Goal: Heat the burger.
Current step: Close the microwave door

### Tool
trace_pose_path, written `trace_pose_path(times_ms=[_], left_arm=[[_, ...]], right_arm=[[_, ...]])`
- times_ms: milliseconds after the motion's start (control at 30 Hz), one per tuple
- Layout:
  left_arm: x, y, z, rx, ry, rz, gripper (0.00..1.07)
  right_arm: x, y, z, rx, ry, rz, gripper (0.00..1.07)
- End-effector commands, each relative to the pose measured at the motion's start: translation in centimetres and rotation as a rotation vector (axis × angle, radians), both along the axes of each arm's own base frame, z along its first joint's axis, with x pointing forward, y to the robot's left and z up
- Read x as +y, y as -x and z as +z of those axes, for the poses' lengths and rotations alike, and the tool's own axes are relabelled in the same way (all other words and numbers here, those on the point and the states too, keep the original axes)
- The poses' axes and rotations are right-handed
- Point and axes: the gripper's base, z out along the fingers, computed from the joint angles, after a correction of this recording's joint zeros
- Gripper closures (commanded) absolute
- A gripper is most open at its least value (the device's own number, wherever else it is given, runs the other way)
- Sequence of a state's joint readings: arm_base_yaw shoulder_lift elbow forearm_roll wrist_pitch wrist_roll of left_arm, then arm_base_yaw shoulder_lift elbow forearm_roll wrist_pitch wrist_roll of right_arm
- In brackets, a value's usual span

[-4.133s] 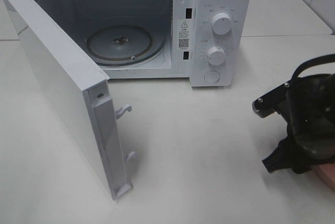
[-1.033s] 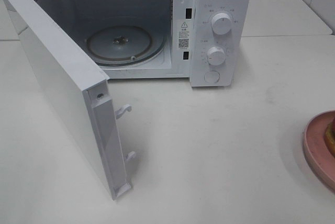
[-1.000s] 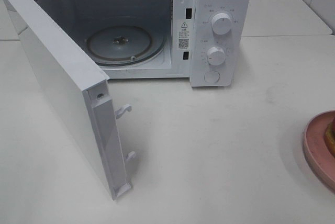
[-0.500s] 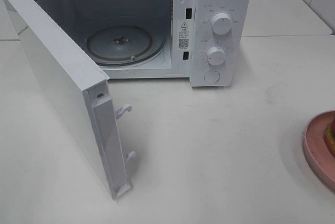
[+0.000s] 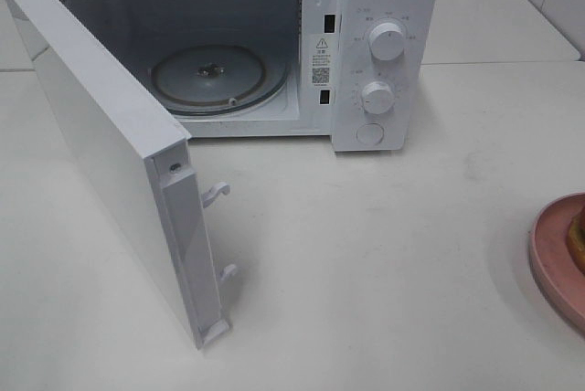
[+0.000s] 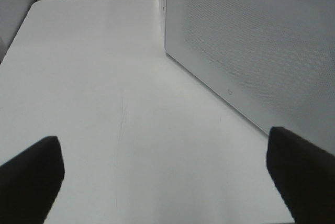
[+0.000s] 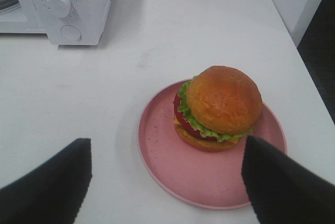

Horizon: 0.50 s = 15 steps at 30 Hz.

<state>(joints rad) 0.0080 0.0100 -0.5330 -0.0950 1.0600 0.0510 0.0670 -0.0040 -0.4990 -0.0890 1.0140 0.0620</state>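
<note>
While the broad white counter fills most of the high view, the boxy white microwave stands at the upper middle of the frame with its white door swung wide toward the lower left, showing the round glass turntable bare inside. At the right edge of that view sits the round pink plate, cut off by the frame. The right wrist view shows it whole, with the tall burger of golden-brown bun, green lettuce, red tomato and yellow cheese resting on it, right of centre. The burger is thus on the plate, well apart from the oven and not yet inside.

The right gripper hangs above the plate, fingers spread wide to either side of it and holding nothing. The left gripper is likewise wide open and empty, beside the outer face of the microwave's open door.

The likely trouble lies in the lift: the stacked burger could topple or slide if the plate tips, and a one-sided pinch on the thin rim may slip. The open door also narrows the approach, so a wide swing could clip it.
</note>
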Motion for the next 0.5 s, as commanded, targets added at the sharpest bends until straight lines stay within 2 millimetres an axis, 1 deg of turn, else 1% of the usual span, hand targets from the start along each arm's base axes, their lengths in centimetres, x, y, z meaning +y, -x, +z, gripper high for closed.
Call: trace_pose_path(times_ms=[33,100,167,200,233,267,300,333,367,400,467,500], left_arm=[[-0.1,-0.2,1.3,-0.051,0.022,0.000,0.09],[-0.1,-0.5,1.6,-0.056,0.020,0.002,0.09],[0.0,-1.6,1.9,-0.034,0.010,0.005,0.10],[0.0,-2.2,2.1,-0.031,0.018,0.008,0.13],[0.0,-2.2,2.1,-0.031,0.018,0.008,0.13],[0.0,-2.5,2.2,-0.038,0.020,0.010,0.17],[0.0,-3.2,2.5,-0.056,0.025,0.015,0.28],[0.0,-3.2,2.5,-0.056,0.025,0.015,0.28],[0.1,-3.5,2.6,-0.059,0.025,0.017,0.33],[0.1,-3.5,2.6,-0.059,0.025,0.017,0.33],[0.1,-4.9,3.0,-0.061,0.025,0.025,0.62],[0.1,-4.9,3.0,-0.061,0.025,0.025,0.62]], right_arm=[[0.0,0.3,0.1,-0.042,0.006,-0.002,0.31],[0.0,0.3,0.1,-0.042,0.006,-0.002,0.31],[0.0,0.3,0.1,-0.042,0.006,-0.002,0.31],[0.0,0.3,0.1,-0.042,0.006,-0.002,0.31],[0.0,0.3,0.1,-0.042,0.006,-0.002,0.31],[0.0,0.3,0.1,-0.042,0.006,-0.002,0.31],[0.0,0.3,0.1,-0.042,0.006,-0.002,0.31],[0.0,0.3,0.1,-0.042,0.006,-0.002,0.31],[0.0,0.3,0.1,-0.042,0.006,-0.002,0.31],[0.0,0.3,0.1,-0.042,0.006,-0.002,0.31],[0.0,0.3,0.1,-0.042,0.006,-0.002,0.31],[0.0,0.3,0.1,-0.042,0.006,-0.002,0.31]])
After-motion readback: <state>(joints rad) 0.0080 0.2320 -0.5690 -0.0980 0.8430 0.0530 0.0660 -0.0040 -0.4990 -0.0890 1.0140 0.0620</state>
